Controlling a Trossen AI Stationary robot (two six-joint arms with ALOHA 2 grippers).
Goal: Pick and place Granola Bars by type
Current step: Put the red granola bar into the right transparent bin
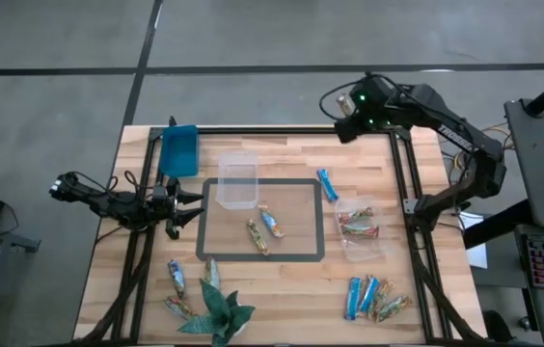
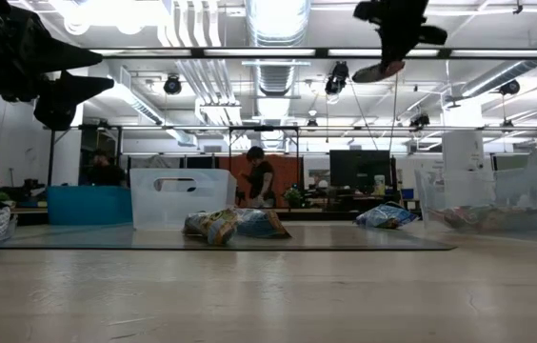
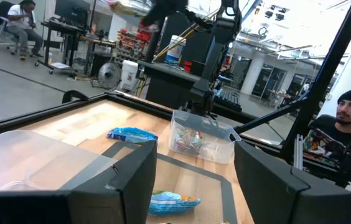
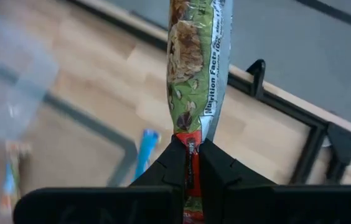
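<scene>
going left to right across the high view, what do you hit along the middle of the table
left gripper → empty clear tub → two bars on the mat → lone blue bar → tub with bars in it

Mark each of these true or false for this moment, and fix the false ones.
1. The right gripper is shut on a granola bar. True.
2. The left gripper holds a blue bar. False: it is open and holds nothing, at the table's left edge.
3. The right-hand tub has bars in it. True.
4. Two bars lie inside the grey outline. True.
5. The tub at the outline's far edge is full of bars. False: no bars show in it.
6. The blue bin sits at the table's near right corner. False: it is at the far left corner.
</scene>
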